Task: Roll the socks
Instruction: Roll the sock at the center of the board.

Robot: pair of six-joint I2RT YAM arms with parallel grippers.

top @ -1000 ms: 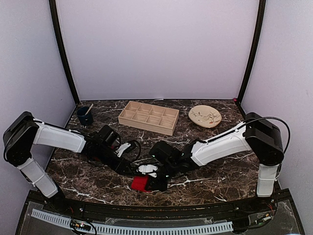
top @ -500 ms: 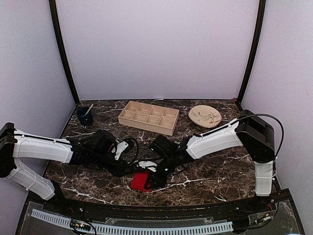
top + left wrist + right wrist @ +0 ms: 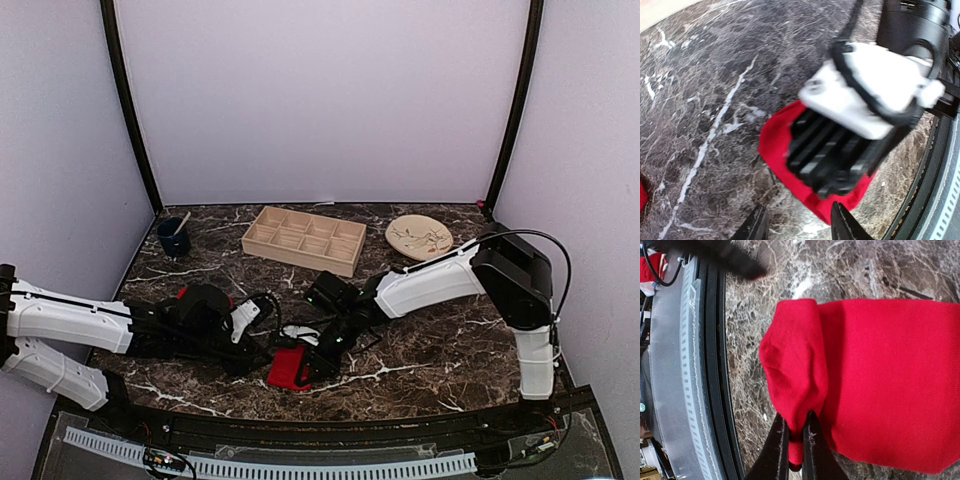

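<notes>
A red sock (image 3: 288,368) lies flat near the table's front edge, one end folded over into a thick roll (image 3: 792,370). My right gripper (image 3: 318,358) is shut on that folded edge, and its tips (image 3: 794,440) pinch the red cloth. In the left wrist view the right gripper's black and white body (image 3: 850,135) covers much of the sock (image 3: 775,145). My left gripper (image 3: 799,227) is open and empty, low over the marble just left of the sock (image 3: 262,352). A bit of red shows by the left arm (image 3: 183,293); I cannot tell what it is.
A wooden compartment tray (image 3: 304,239) stands at the back middle, a patterned plate (image 3: 419,238) at the back right, and a dark blue cup with a spoon (image 3: 173,237) at the back left. A metal rail (image 3: 690,390) runs along the front edge close to the sock.
The left arm has raised its gripper a little and is still stretched out flat along the table toward the sock. The right gripper, holding the sock's fold, has shifted slightly left.
</notes>
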